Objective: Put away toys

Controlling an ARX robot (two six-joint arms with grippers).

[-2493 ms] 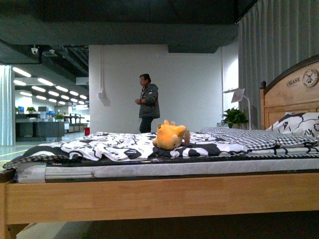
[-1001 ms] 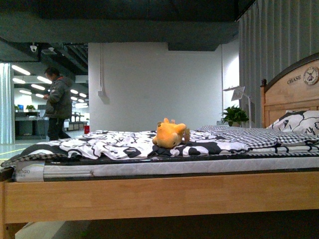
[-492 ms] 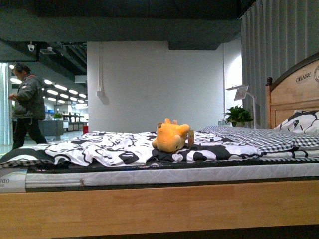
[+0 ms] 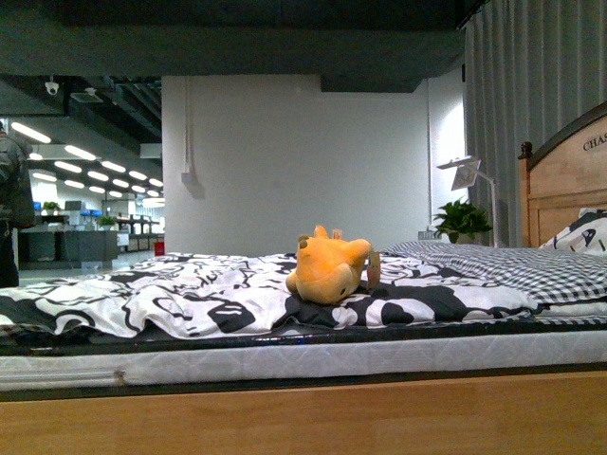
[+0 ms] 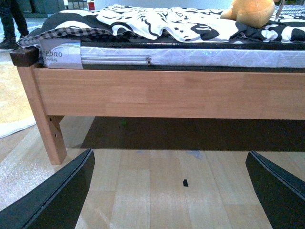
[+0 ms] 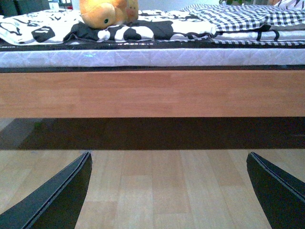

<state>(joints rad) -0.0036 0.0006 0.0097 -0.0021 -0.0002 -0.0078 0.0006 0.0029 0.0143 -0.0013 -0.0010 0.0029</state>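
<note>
The orange-yellow plush toy (image 4: 327, 270) lies on its side on the black-and-white quilt (image 4: 180, 299), about mid-bed. In the front view a checked blanket (image 4: 531, 270) spreads at its 3 o'clock. A potted plant (image 4: 462, 220) and a lamp (image 4: 465, 175) stand toward 2 o'clock beside the headboard (image 4: 569, 185), and a person (image 4: 8, 213) is cut off at 9 o'clock. Only the wrist views show the plank floor (image 6: 157, 191), a bed leg (image 5: 50, 129), and the left jaws and right jaws. Both pairs are spread wide and empty, low before the bed.

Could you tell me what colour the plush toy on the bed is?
The plush toy is orange-yellow, clearest in the front view.
</note>
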